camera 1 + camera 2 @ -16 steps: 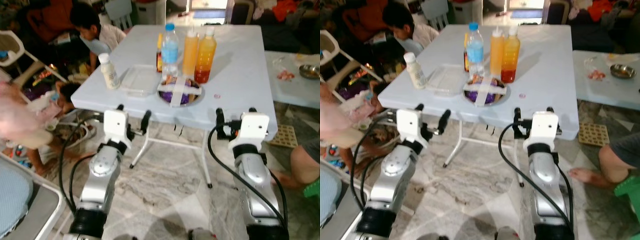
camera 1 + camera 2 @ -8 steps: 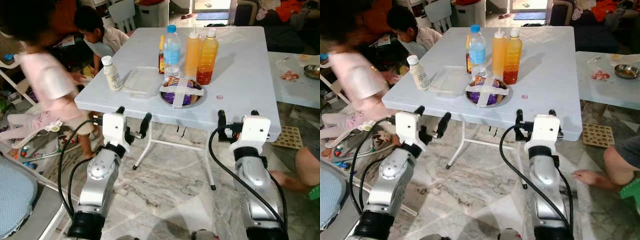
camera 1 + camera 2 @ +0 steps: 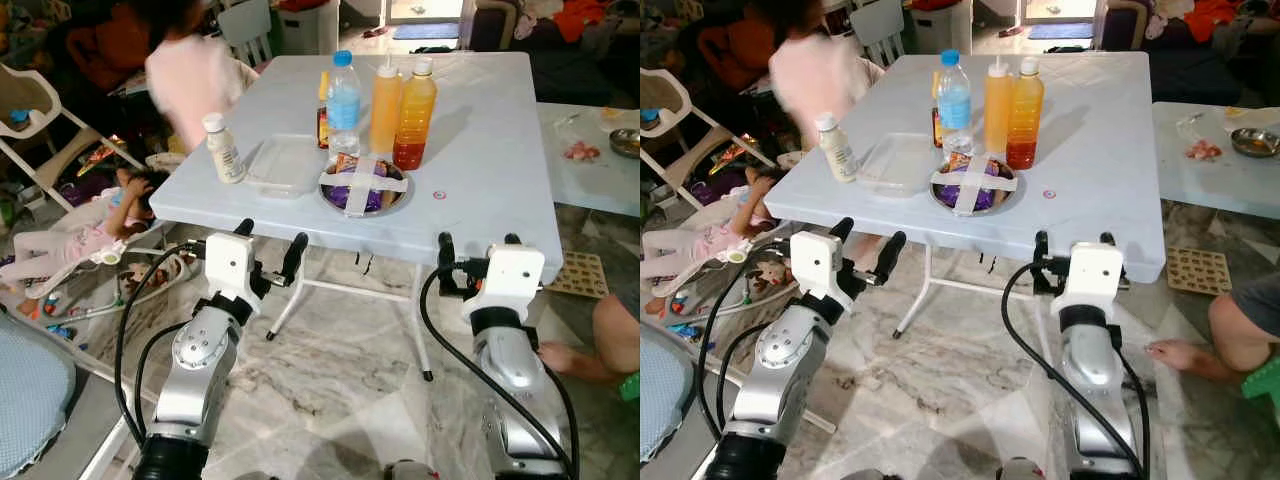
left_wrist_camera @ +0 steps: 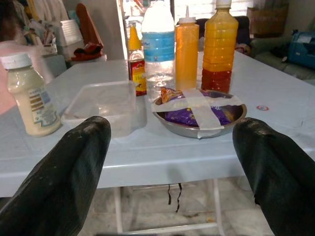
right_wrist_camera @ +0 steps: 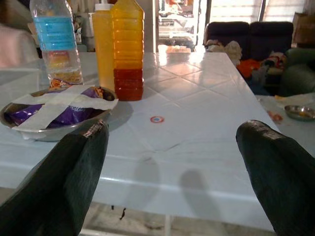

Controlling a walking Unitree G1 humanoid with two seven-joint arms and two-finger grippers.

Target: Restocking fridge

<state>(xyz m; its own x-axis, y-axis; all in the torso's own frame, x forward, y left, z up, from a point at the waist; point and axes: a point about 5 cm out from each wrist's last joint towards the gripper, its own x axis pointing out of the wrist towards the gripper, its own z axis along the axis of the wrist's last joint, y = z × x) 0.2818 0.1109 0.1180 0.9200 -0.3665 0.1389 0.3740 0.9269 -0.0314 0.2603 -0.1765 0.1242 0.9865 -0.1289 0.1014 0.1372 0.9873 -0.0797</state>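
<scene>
On the white folding table [image 3: 480, 150] stand a blue-capped water bottle [image 3: 341, 92], an orange squeeze bottle [image 3: 384, 95], an orange-and-red juice bottle [image 3: 414, 100] and a small sauce bottle [image 4: 136, 66] behind them. In front sits a metal bowl [image 3: 363, 187] holding a purple packet under crossed tape. Left of it lie a clear plastic container [image 3: 283, 165] and a creamy white bottle [image 3: 223, 150]. My left gripper [image 3: 271, 236] and right gripper [image 3: 476, 240] hover open and empty just before the table's near edge. The open fingers [image 4: 74, 167] frame the bowl.
A blurred person in pink [image 3: 195, 75] stands at the table's far left corner, near a high chair [image 3: 40, 100]. A child [image 3: 70, 240] lies in a baby rocker to the left. A second table [image 3: 590, 160] with a metal dish [image 3: 622, 141] and a person's leg [image 3: 610, 340] are on the right.
The person in pink has gone from the near left to the table's far left corner. Both grippers stay open near the table edge; the view shifted slightly.
</scene>
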